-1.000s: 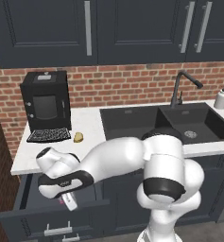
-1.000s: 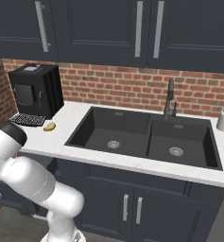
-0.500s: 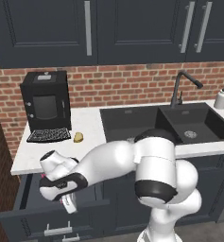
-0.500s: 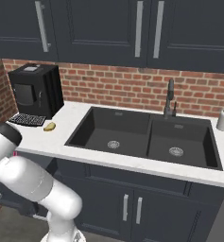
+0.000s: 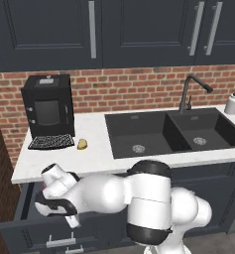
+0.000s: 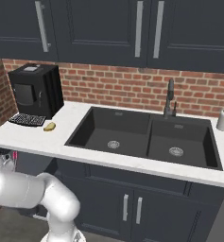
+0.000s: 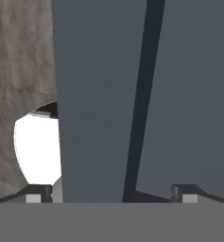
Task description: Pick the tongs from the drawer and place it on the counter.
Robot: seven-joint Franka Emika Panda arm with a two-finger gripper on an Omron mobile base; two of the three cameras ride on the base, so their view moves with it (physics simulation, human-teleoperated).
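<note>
- While the arm hangs low over the drawer [image 5: 27, 208], which stands pulled out below the tabletop [image 5: 94, 154], I read the jaws as spread wide with nothing between them; in the hand view one fingertip [image 7: 186, 194] sits far out to the side, well apart from its partner.
- Just below the tabletop edge, at the far left of the right base view, I catch a sliver of pink that I take for the tongs [image 6: 14, 156]; it seems to sit in the drawer, not yet lifted.
- Looking along the hand, I see flat grey panels and a dark seam, so I judge the hand is tipped toward the drawer front, probably to come in under the tabletop's overhang.
- On the tabletop, near its left end, stand a black coffee machine [image 5: 48, 111] and a small yellowish lump [image 5: 82, 144]; the sink [image 5: 173, 134] takes up its right half.
- The bare white stretch between lump and sink looks like the sensible spot for setting the tongs down.
</note>
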